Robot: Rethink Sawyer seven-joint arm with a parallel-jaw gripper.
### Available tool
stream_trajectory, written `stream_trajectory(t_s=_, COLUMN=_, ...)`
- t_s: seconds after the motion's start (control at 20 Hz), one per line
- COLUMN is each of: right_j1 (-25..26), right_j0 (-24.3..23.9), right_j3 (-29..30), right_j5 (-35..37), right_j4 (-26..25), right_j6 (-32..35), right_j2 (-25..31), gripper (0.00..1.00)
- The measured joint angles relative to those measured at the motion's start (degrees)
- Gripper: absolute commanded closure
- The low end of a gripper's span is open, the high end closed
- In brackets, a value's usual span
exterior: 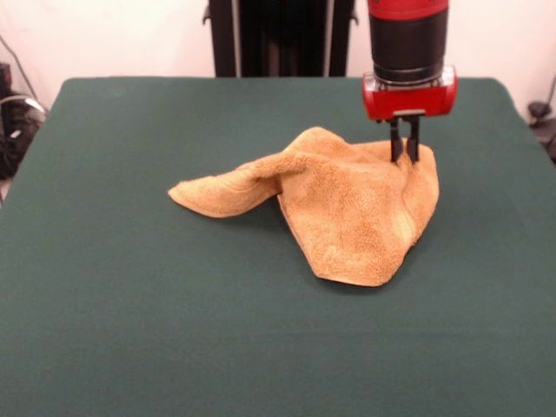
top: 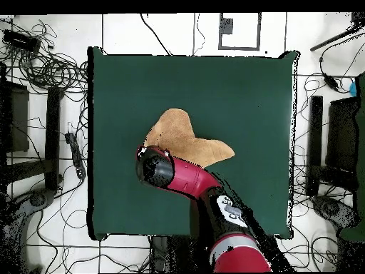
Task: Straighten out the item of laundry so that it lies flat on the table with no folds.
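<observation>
Table (exterior: 130,330): dark green cloth cover, smooth over its whole visible surface. It carries one item only, the towel.

Arm (top: 196,182): red and black. In the overhead view it crosses the table edge nearest the base and ends directly over one corner of the towel. In the front view its black cylinder and red collar stand upright above that same corner.

Towel (exterior: 356,208): mustard terry cloth, lying near the middle of the table and well clear of all four table edges. It is not flat. The main body is bunched into a rounded, roughly triangular heap with a raised ridge along its top. One long flap runs out from the heap to a blunt tip that rests on the table. A soft crease runs down the heap below the hand.

Hand (exterior: 405,155): two dark fingers (exterior: 396,143) point straight down, drawn close together with only a thin slit between them, pinching the top edge of the towel at its raised corner. The tips are sunk into the cloth.
</observation>
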Motion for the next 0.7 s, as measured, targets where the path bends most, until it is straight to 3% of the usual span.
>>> stream_trajectory(t_s=0.7, right_j1=0.44, right_j0=-2.90, right_j3=1.38, right_j5=-3.60, right_j4=0.01, right_j6=0.00, right_j2=5.47, gripper=1.00)
